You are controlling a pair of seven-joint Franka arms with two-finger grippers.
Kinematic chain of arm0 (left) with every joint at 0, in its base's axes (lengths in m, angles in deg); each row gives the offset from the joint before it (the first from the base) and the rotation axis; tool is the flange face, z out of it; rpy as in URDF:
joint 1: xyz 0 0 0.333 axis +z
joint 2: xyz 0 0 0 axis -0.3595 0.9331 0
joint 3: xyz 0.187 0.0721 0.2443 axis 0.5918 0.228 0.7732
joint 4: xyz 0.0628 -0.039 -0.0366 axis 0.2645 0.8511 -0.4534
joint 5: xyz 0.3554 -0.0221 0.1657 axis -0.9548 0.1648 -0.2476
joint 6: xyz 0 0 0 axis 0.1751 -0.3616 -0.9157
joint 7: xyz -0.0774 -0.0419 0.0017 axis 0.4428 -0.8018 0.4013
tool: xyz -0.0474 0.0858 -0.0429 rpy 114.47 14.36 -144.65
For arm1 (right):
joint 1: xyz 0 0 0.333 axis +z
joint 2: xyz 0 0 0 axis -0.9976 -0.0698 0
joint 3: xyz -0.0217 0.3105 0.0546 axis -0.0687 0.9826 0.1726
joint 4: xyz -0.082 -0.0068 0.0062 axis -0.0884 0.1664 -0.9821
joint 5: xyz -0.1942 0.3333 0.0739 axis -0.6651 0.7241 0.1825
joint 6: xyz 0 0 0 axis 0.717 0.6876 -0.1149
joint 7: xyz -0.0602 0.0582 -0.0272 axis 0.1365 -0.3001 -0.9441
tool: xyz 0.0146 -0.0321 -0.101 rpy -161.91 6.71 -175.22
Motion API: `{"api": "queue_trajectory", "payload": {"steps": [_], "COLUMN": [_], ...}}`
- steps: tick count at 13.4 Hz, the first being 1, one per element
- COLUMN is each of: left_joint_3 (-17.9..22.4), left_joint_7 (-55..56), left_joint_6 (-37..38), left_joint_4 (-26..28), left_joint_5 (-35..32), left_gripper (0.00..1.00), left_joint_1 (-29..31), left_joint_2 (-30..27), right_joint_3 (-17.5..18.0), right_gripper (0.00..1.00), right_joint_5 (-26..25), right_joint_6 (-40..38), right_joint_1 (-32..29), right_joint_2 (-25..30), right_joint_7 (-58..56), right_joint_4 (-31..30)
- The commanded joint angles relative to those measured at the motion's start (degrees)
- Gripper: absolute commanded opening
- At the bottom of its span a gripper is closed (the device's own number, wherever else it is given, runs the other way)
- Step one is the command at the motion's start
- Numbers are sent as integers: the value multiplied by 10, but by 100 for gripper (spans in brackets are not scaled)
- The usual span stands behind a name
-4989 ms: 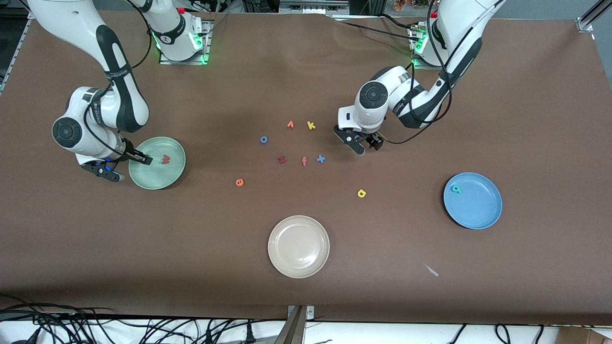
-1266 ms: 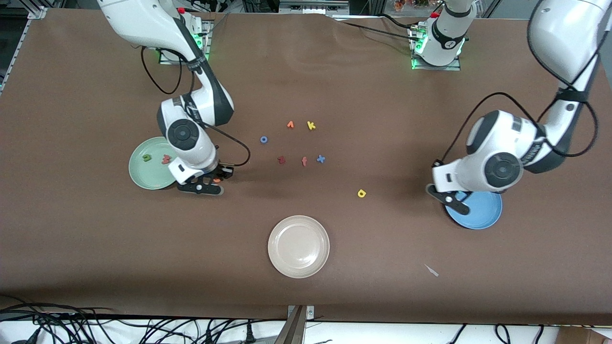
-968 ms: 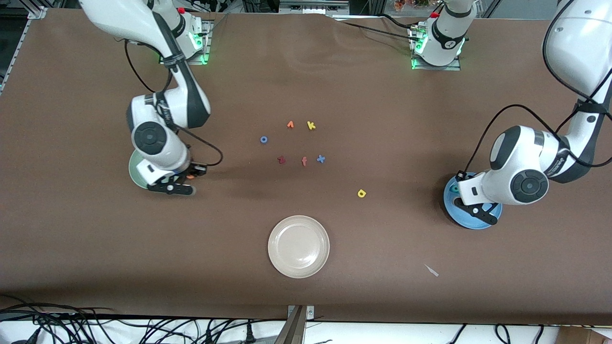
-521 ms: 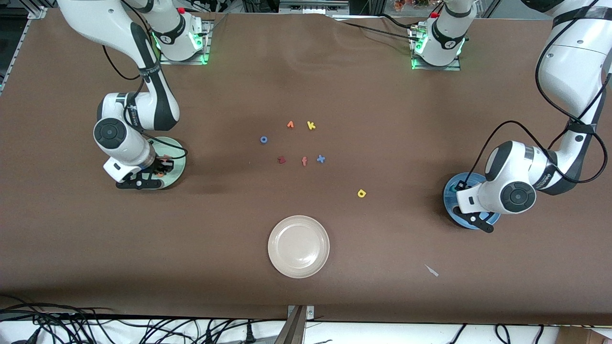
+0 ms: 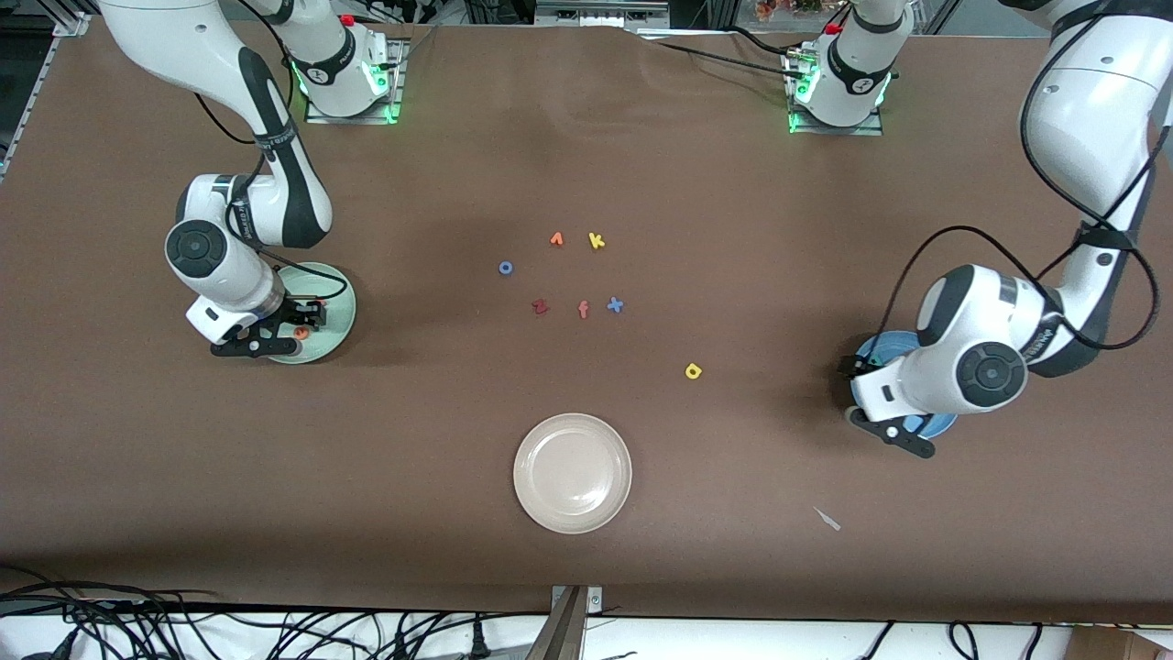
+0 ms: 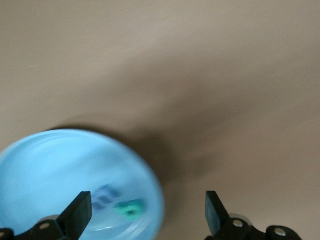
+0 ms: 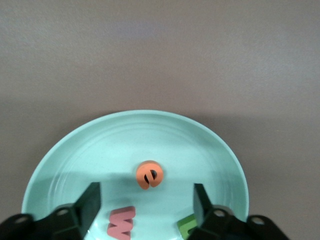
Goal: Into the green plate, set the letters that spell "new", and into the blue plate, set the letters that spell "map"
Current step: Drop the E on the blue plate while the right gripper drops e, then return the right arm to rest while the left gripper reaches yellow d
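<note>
The green plate (image 7: 75, 160) looked like smooth, faintly ridged plastic with a soft sheen, and the orange e (image 7: 149, 174) on it looked matt and spongy, like foam. The blue plate (image 6: 45, 165) was glossy, while the brown counter (image 5: 586, 440) around the beige plate (image 5: 573, 472) was matt and smooth.

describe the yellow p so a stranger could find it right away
Start at the beige-white plate nearest the front camera, then look a little farther away, toward the left arm's end of the table. The yellow p lies alone on bare table there, nearer the camera than the letter cluster that holds the yellow k.
</note>
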Motion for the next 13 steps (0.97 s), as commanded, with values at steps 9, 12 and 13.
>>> {"api": "queue_trajectory", "payload": {"steps": [9,12,13], "left_joint_3": [-1,2,2], "left_joint_7": [458,495,509], "left_joint_6": [-145,-205,-206], "left_joint_4": [45,79,81], "left_joint_5": [42,29,8], "left_gripper": [100,100,100], "left_joint_1": [-179,-178,-179], "left_joint_2": [-1,1,1], "right_joint_3": [-34,-35,-34], "right_gripper": [100,100,100], "right_joint_5": [33,26,29], "right_joint_6": [-406,-552,-567], "right_joint_1": [-1,2,2], "right_joint_2": [115,123,124], "right_joint_7": [-19,-10,-10], "right_joint_4": [265,368,394]}}
